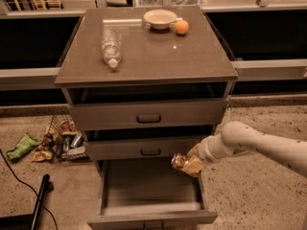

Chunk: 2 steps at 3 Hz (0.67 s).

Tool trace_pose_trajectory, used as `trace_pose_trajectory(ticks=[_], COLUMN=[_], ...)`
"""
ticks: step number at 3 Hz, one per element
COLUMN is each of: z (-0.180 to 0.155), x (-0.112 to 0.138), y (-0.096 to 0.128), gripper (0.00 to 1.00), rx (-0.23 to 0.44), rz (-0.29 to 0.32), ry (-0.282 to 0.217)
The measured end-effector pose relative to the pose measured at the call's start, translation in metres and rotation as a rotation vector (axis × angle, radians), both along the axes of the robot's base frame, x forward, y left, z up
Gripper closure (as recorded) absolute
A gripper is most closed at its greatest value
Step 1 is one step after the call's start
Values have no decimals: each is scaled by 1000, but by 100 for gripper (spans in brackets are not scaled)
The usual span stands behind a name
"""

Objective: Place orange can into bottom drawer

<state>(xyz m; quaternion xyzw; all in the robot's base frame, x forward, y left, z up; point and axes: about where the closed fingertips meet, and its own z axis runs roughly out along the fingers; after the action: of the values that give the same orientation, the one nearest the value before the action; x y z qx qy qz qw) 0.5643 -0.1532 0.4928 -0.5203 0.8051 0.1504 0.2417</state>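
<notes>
While the bottom drawer [151,218] stands pulled well out of the cabinet, nearest the camera, its grey floor lies bare. Over its right rear corner, at about two o'clock from the drawer's middle, the orange can [181,162] hangs clear of the drawer floor, tipped on its side with the silver end facing nine o'clock. The gripper [192,163] is clamped on the can's right-hand end, and the white arm [259,145] reaches in from three o'clock. The can sits just below the front of the middle drawer [151,151].

Handling, by judgement: it is a small metal can, rigid at the ends but thin-walled, so a hard squeeze may dent it. It is also smooth and round, so it may slip or roll on release. The best hold is across the body, not the rims. Its fill, and so its weight, cannot be told.

Litter [57,140] lies on the floor at nine o'clock of the cabinet.

Farther back, the top drawer [148,115] sits slightly out. On the cabinet top [192,61] a clear plastic bottle [110,49] lies at ten o'clock. A pale bowl [159,18] and an orange fruit [181,27] sit at the far edge, toward twelve and one o'clock.
</notes>
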Motion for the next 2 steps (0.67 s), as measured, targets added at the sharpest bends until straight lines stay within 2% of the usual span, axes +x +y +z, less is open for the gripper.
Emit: trace_pose_trajectory(ticks=[1, 2], z=[-54, -54], x=[3, 3], y=[0, 0], gripper=[100, 100], rx=[35, 35], rz=[-12, -12], ry=[25, 25])
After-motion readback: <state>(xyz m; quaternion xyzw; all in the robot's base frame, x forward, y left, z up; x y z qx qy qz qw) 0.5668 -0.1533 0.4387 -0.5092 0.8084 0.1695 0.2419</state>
